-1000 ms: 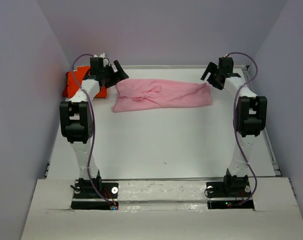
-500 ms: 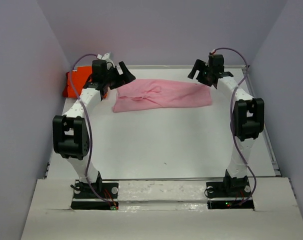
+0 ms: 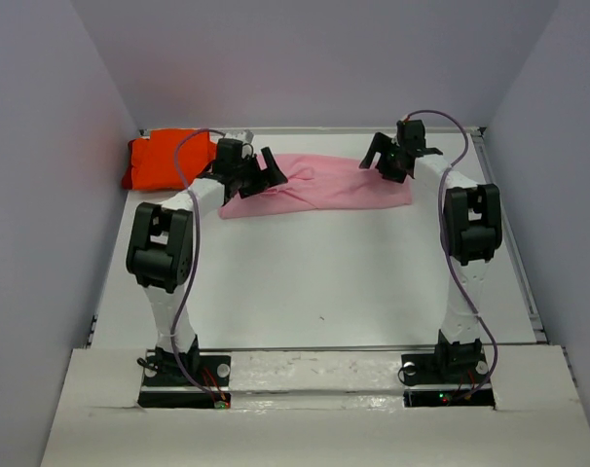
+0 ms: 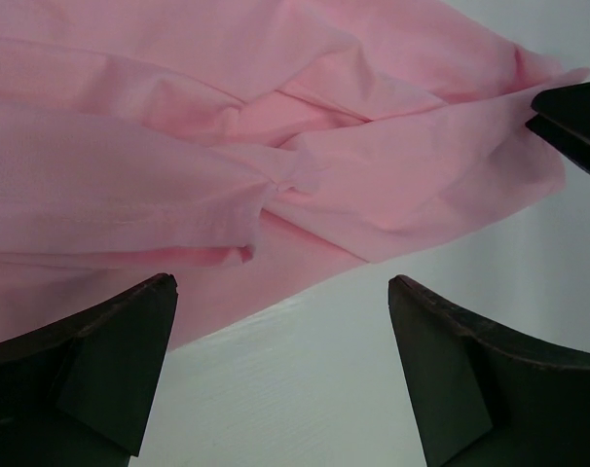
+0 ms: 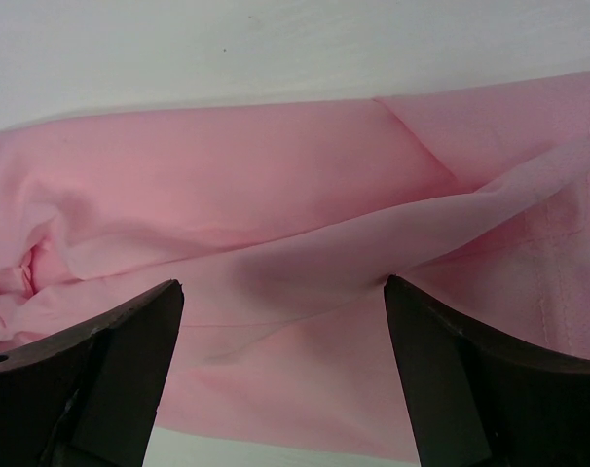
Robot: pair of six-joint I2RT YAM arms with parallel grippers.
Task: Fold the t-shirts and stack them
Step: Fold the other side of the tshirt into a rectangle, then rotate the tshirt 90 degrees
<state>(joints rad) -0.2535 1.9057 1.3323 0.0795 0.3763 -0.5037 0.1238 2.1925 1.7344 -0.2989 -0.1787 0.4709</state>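
Note:
The light pink t-shirt (image 3: 329, 182) lies crumpled in a long band across the far part of the white table (image 3: 314, 272). The bright orange t-shirt (image 3: 164, 158) lies folded in the far left corner. My left gripper (image 3: 261, 173) hangs open over the pink shirt's left end; in its wrist view the pink shirt (image 4: 276, 165) lies just ahead of the open left gripper (image 4: 280, 321), with bare table between the fingers. My right gripper (image 3: 385, 156) is open above the shirt's right part, and the pink shirt (image 5: 305, 253) fills the gap of the right gripper (image 5: 280, 321).
Grey walls (image 3: 52, 175) close in the table on the left, back and right. The right gripper's black finger tip (image 4: 572, 122) shows at the right edge of the left wrist view.
Both arms swung inward over the pink t-shirt: the left gripper went right from beside the orange t-shirt, the right gripper went left. Both stayed open. The shirts have not moved.

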